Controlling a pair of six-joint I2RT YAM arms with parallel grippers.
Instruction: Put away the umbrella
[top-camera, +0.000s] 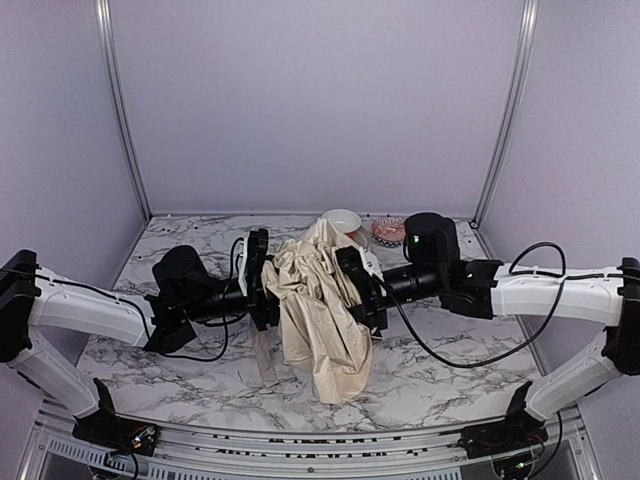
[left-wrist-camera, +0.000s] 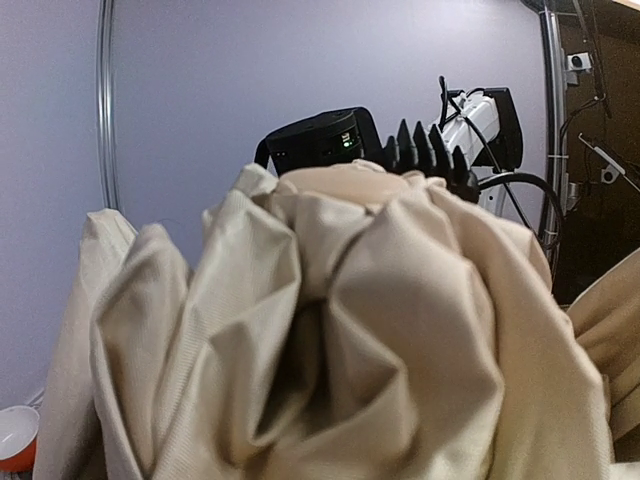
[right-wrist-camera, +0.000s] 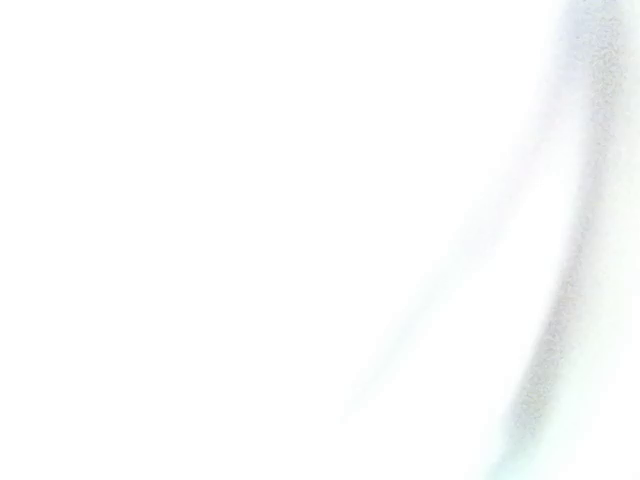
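The umbrella (top-camera: 318, 310) is a bundle of wrinkled cream-beige fabric held up between my two grippers, and its lower end hangs down to the marble table (top-camera: 450, 370). My left gripper (top-camera: 262, 280) is against its left side and my right gripper (top-camera: 358, 288) against its right side. Fabric covers both sets of fingers, so I cannot tell how the jaws stand. The left wrist view is filled with the fabric (left-wrist-camera: 330, 330), with the right arm's black wrist (left-wrist-camera: 325, 140) behind it. The right wrist view is washed out white. The shaft and handle are hidden.
A white and red bowl (top-camera: 343, 221) and a small patterned dish (top-camera: 388, 232) stand at the back of the table, just behind the umbrella. The bowl's edge also shows in the left wrist view (left-wrist-camera: 15, 438). Grey walls with metal posts (top-camera: 120, 110) enclose the table.
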